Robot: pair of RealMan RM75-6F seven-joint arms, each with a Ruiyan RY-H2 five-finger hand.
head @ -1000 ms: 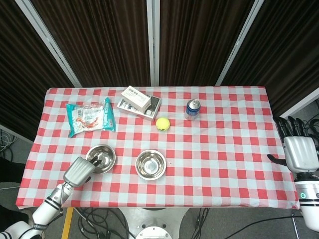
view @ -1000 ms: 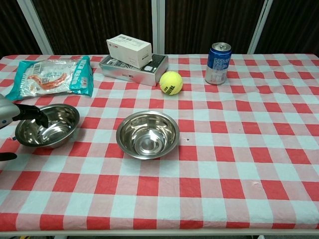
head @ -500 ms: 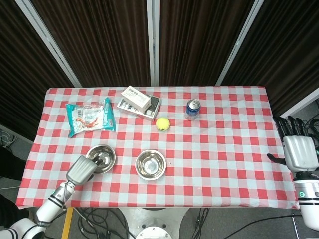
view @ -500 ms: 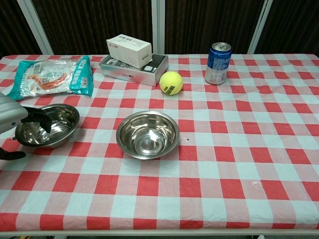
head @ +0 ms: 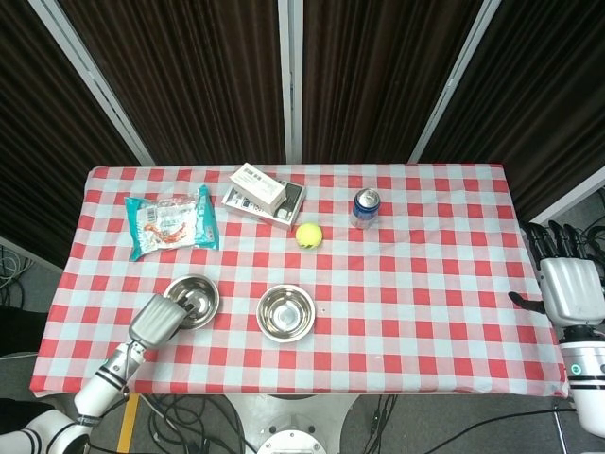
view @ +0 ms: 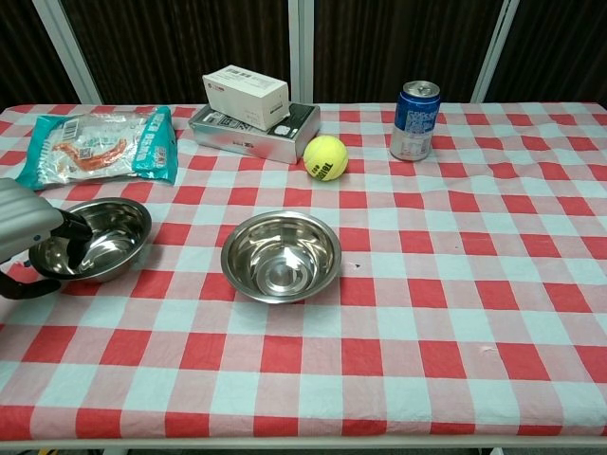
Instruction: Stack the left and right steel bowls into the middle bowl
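Dark curtains are hung behind a worktop [head: 425, 312] covered in red-and-white check cloth. Only two steel bowls are seen: the left bowl [view: 93, 239] near the left edge and the middle bowl [view: 281, 256] just right of it, apart from it; no right bowl is visible in either view.

The left hand [view: 28, 237] is placed at the near-left rim of the left bowl, with dark fingers [view: 74, 248] dipped inside the rim and the thumb outside, so the rim appears to be pinched, though firm contact cannot be confirmed. The right hand [head: 567, 284] is held off the right edge of the worktop, fingers spread, nothing in it.

The bowl is judged light, stiff and slippery; a pinch across the thin rim is likely the only secure hold, and tilting should be expected when it is lifted.

A snack bag [head: 172, 222], boxes [head: 264, 196], a ball [head: 308, 235] and a can [head: 366, 208] are laid along the far side.

The finger placement inside the bowl is shown by both views; the right hand and the left forearm are shown by the head view alone.
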